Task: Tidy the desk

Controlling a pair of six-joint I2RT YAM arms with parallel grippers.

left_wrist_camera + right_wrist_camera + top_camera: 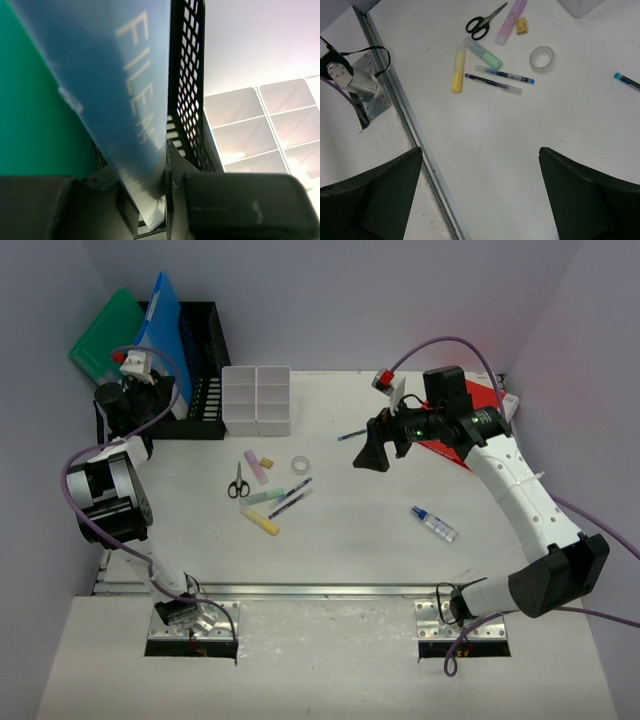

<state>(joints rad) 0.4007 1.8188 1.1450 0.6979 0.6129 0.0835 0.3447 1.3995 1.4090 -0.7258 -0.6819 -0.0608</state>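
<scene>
The white surface (350,550) fills the middle of the overhead view, with its silver rail (300,591) along the near edge just beyond the arm bases. At the back left corner stands a black mesh file rack (205,350), and the left hand (150,210) reaches into it, its fingers pressed onto the lower edge of a blue file folder (163,330) that stands upright in the rack. A green folder (105,335) leans just to the left of the blue one. Beside the rack, to its right, sits a white compartment tray (257,400). The right hand (370,453) hovers above the surface right of centre, its fingers spread wide with nothing between them. A red folder (487,395) lies under that arm at the back right. A blue pen (351,435) lies apart from the rest, close to the right hand. In the middle of the surface is a loose cluster: scissors (238,483), a pink highlighter (255,467) with a small yellow eraser (266,463) just beside it, a clear tape roll (300,464), a green highlighter (265,497), a yellow highlighter (260,522), and two pens (293,496) lying nearly parallel. A small bottle with a blue cap (434,524) lies on its side well apart, towards the right.
</scene>
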